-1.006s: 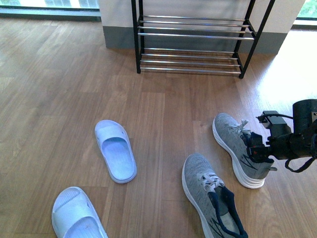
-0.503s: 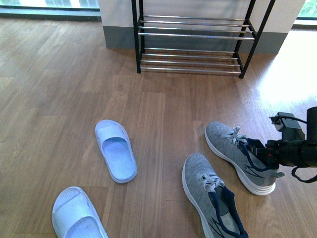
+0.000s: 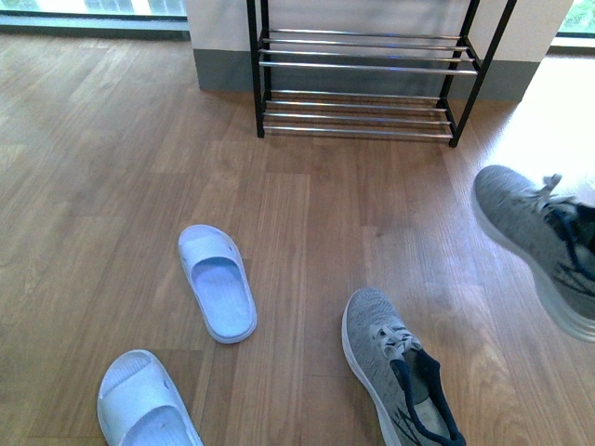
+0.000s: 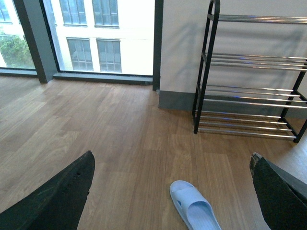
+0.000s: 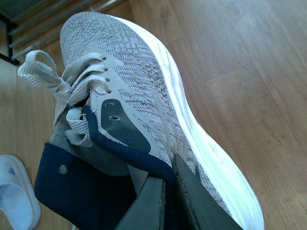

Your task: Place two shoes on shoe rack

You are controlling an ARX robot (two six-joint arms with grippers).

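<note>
A grey sneaker (image 3: 535, 232) hangs in the air at the right edge of the front view, toe toward the shoe rack (image 3: 363, 70). My right gripper (image 5: 169, 196) is shut on the navy collar of that grey sneaker (image 5: 139, 105); the arm itself is out of the front view. The second grey sneaker (image 3: 395, 372) lies on the floor near the front. Two pale blue slippers (image 3: 218, 282) (image 3: 144, 401) lie to the left. My left gripper (image 4: 172, 191) is open and level, short of a pale blue slipper (image 4: 194, 208), with the shoe rack (image 4: 249, 86) ahead of it.
The rack stands against a white wall (image 3: 218, 28) with a grey skirting. Wooden floor (image 3: 121, 158) stretches between the shoes and the rack. Large windows (image 4: 96, 33) fill the far left in the left wrist view.
The right gripper has lifted the grey sneaker off the floor and carried it up and to the right; the arm has left the front view. The other shoes have not moved.
</note>
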